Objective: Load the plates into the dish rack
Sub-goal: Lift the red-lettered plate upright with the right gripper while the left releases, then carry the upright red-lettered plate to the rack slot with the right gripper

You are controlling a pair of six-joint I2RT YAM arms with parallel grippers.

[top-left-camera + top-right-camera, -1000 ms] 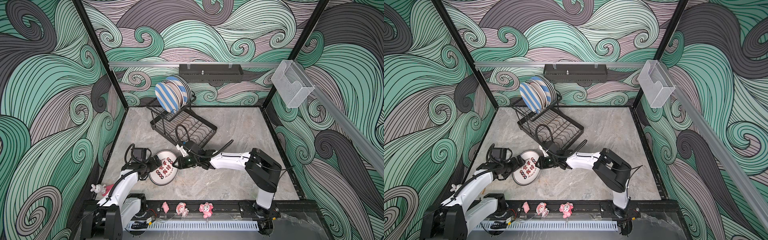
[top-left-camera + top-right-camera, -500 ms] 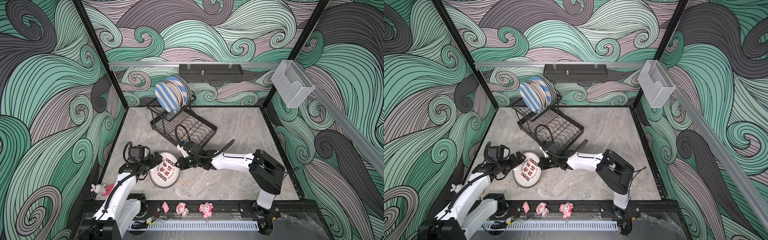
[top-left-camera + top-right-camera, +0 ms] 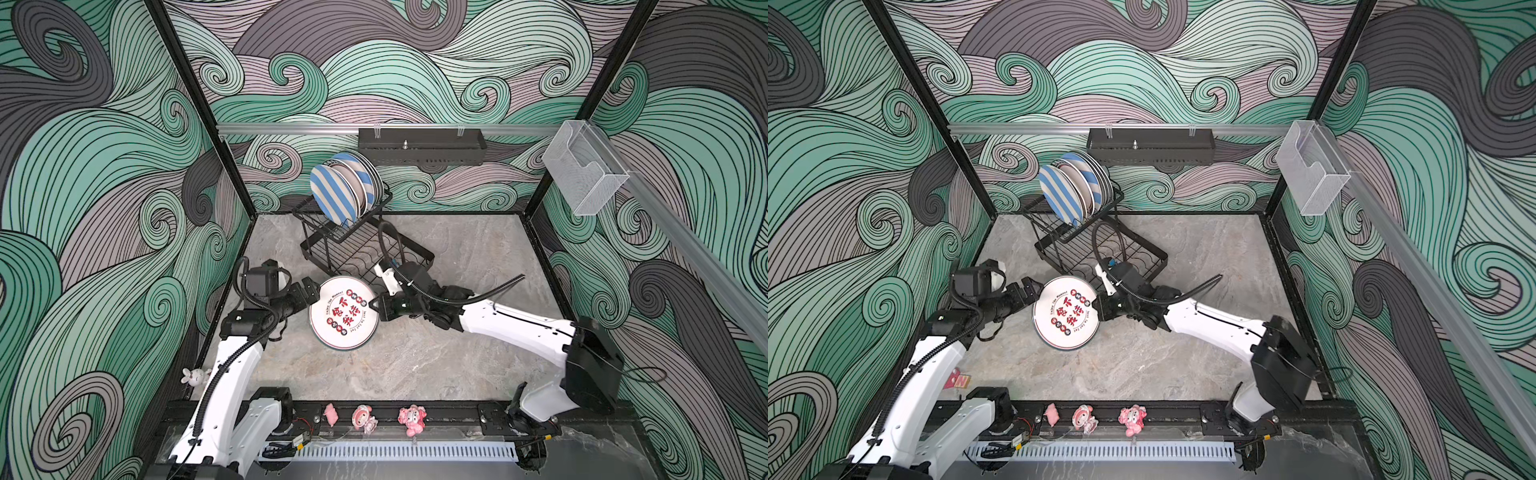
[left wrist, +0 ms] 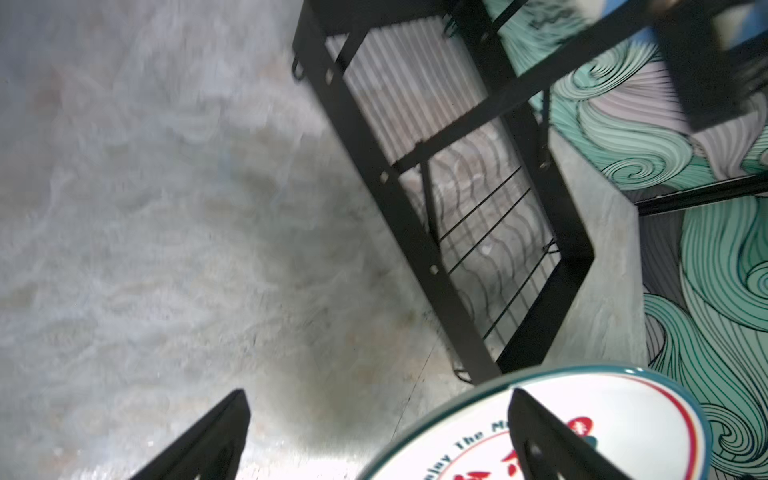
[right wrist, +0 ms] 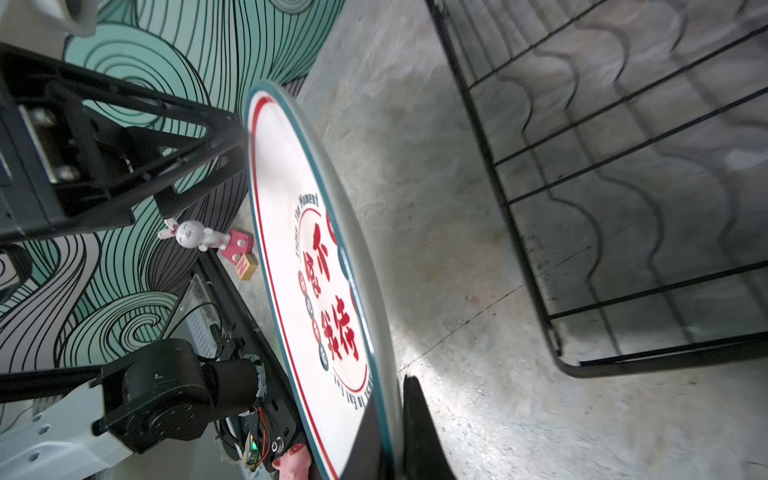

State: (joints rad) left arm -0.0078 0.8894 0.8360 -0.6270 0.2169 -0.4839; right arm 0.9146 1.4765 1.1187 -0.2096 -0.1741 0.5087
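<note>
A white plate with a teal rim and red characters is tilted up off the grey floor in front of the dish rack. My right gripper is shut on its rim. My left gripper is open at the opposite rim, with one finger across the plate's face and the other out over the floor. Several plates stand upright in the rack's raised basket, a blue-and-white striped plate in front.
A black perforated shelf hangs on the back wall, and a clear plastic box on the right rail. Small pink figurines line the front bar and a toy rabbit sits front left. The right arm's cable loops over the rack's lower tray.
My right gripper has closed on the plate's rim. The plate has shifted a little up and toward the rack, and the left arm has moved with it.
</note>
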